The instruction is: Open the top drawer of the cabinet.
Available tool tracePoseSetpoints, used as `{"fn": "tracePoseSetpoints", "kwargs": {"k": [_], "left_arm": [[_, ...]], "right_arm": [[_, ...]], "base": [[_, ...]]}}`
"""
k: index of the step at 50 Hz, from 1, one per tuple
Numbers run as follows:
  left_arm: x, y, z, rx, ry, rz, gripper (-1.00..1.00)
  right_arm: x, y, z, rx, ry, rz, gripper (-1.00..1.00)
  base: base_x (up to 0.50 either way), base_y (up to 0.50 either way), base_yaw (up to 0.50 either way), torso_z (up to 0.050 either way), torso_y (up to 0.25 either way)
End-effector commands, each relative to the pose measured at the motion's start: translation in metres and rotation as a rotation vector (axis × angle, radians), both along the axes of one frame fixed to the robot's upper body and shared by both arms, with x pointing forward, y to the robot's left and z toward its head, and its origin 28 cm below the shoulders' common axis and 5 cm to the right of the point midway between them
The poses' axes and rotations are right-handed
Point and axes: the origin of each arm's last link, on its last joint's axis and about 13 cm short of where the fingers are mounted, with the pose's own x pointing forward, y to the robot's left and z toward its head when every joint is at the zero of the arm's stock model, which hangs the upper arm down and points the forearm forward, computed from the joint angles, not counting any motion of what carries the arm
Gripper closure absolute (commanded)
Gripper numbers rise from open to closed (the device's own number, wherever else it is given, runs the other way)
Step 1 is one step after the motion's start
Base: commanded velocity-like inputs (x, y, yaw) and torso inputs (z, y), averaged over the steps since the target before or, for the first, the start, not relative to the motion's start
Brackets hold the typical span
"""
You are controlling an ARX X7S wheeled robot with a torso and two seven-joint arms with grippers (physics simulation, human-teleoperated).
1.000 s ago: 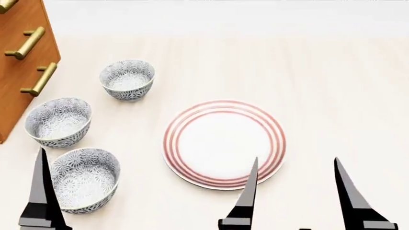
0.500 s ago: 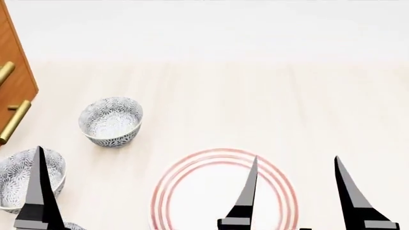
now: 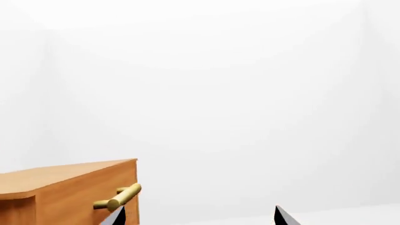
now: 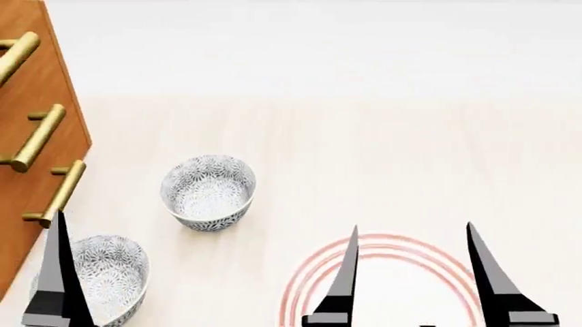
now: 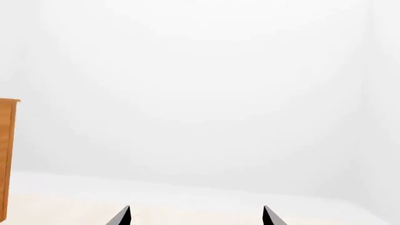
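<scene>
My left claw (image 3: 196, 218), jaws apart, should grip the stiff top drawer's (image 3: 87, 197) slippery brass handle (image 3: 119, 199) mid-bar.

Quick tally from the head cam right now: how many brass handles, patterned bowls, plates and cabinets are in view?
Brass handles: 3
Patterned bowls: 2
Plates: 1, red-ringed, partly cut off by the frame
Cabinets: 1
Total: 7
</scene>
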Motion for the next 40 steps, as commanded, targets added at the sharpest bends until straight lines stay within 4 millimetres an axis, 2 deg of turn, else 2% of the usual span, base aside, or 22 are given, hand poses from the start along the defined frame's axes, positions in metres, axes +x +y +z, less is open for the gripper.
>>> {"fn": "tracePoseSetpoints", "kwargs": {"k": [1,18,27,31,40], "left_arm": [[-0.002,0.002,0.001,-0.031,0.041,-0.023,-1.00],[-0.001,0.001,-0.001,-0.015,0.056,-0.026,-1.00],[0.001,-0.005,0.003,0.047,0.064,-0.027,-1.00],[0.002,-0.008,0.009,0.120,0.046,-0.023,-1.00],[0.006,-0.016,0.039,0.402,-0.098,0.036,-1.00]], "right_arm": [[-0.004,-0.001,0.003,-0.012,-0.014,-0.001,-1.00],[-0.004,-0.002,0.001,0.002,-0.017,0.006,-1.00],[-0.003,-0.001,-0.001,0.027,-0.020,0.015,-1.00],[-0.003,-0.002,0.000,0.027,-0.020,0.011,-1.00],[-0.004,-0.003,0.000,0.034,-0.024,0.007,-1.00]], "base": [[0.02,0.50,0.00,0.000,0.000],[0.03,0.49,0.00,0.000,0.000],[0.01,0.01,0.00,0.000,0.000],[0.00,0.00,0.00,0.000,0.000],[0.00,0.00,0.00,0.000,0.000]]}}
